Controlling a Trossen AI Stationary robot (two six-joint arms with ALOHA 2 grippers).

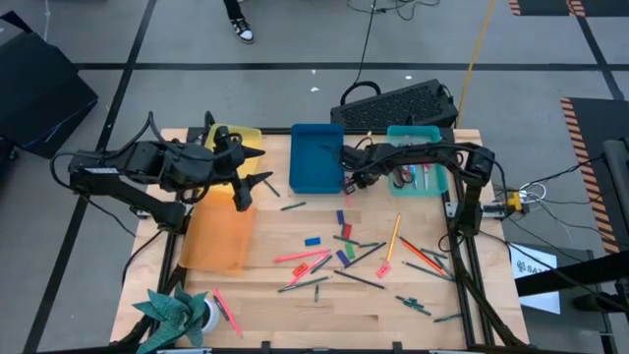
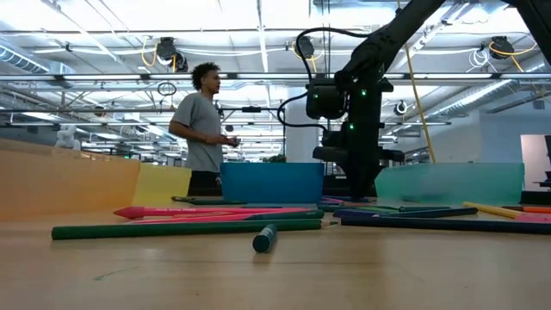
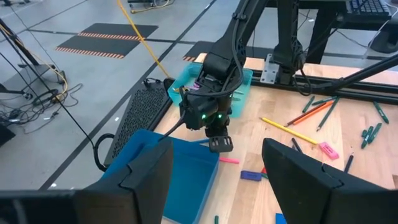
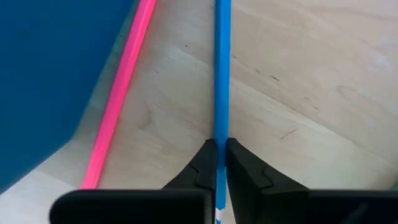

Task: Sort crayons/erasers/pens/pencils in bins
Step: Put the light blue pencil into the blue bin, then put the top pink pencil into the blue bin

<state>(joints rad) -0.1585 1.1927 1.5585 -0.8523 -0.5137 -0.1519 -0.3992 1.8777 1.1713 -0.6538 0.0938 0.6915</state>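
Wooden bench [image 1: 295,305] strewn with pens and erasers; bins along the far edge. Left hand [image 1: 257,183] hovering between yellow bin [image 1: 244,133] and orange bin [image 1: 218,236], fingers [image 3: 298,180] spread apart, holding nothing. Right hand [image 1: 347,180] low beside blue bin [image 1: 314,157], pads [image 4: 205,165] pinched shut on a thin blue pencil [image 4: 222,74], pink stick [image 4: 118,99] just beside it. Probably best to lift straight up, keep the grip firm and avoid dragging that pink neighbour along

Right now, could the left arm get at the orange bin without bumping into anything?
Probably yes. The left gripper, fingers open, hangs just beside the translucent orange bin, with nothing between them. The right gripper is busy over by the blue bin, clamped on a blue stick.
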